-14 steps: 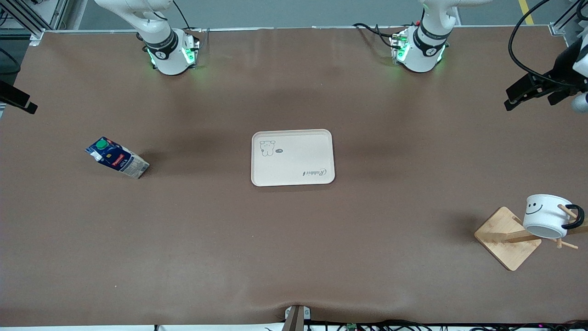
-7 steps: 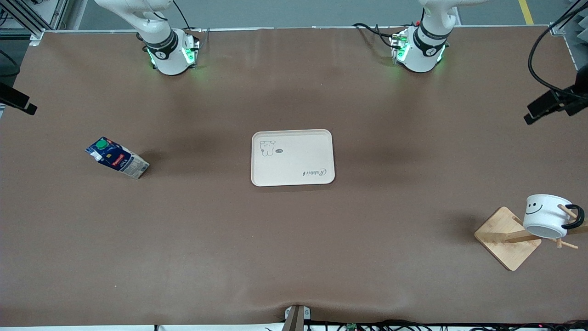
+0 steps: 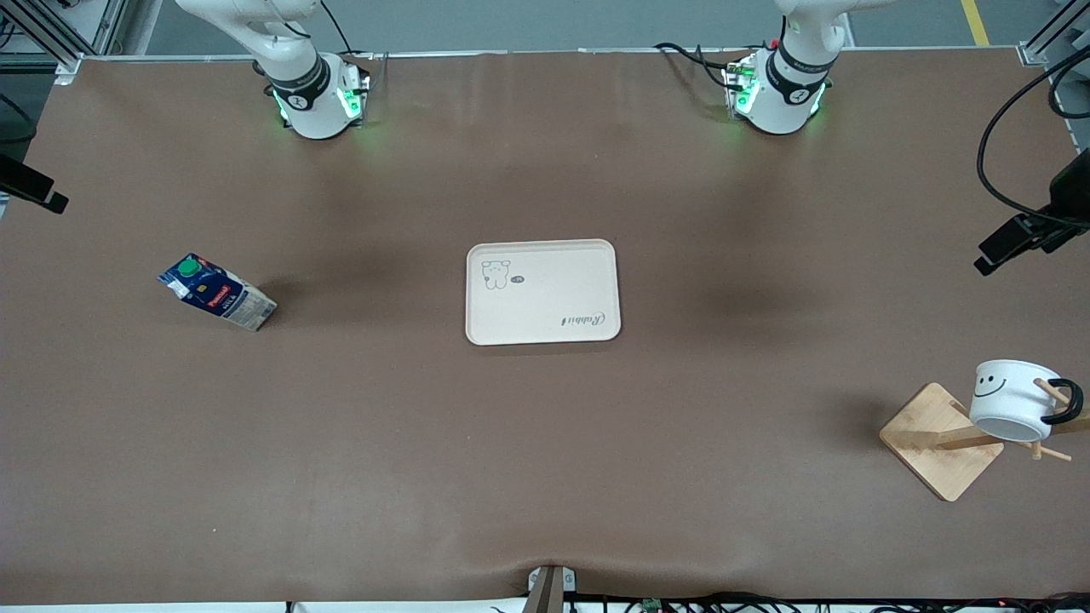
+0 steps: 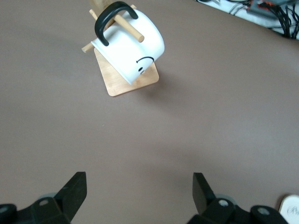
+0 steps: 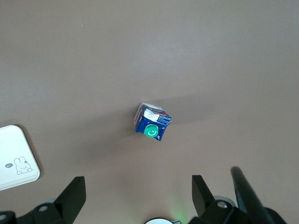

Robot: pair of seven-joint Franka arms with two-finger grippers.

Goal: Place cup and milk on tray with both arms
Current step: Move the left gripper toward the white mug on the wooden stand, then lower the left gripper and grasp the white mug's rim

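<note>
The cup [image 3: 1013,400], white with a black handle and a smiley face, hangs on a peg of a wooden rack [image 3: 941,440] at the left arm's end of the table; in the left wrist view the cup [image 4: 131,49] is well ahead of my open, empty left gripper [image 4: 139,176], which hovers over bare table. That left gripper [image 3: 1005,247] shows at the front view's edge. The milk [image 3: 216,292] stands upright toward the right arm's end. My right gripper [image 5: 138,179] hangs open and empty high above the table, the milk [image 5: 152,122] below it. The cream tray [image 3: 542,292] lies mid-table.
The rack's square wooden base [image 4: 122,81] and pegs surround the cup. Both arm bases [image 3: 317,98] glow green along the table's edge farthest from the front camera. Cables hang by the left arm. A tray corner [image 5: 16,158] shows in the right wrist view.
My left gripper has slid along the table's end toward the cup and rack. The right arm, milk, cup and tray have not visibly moved.
</note>
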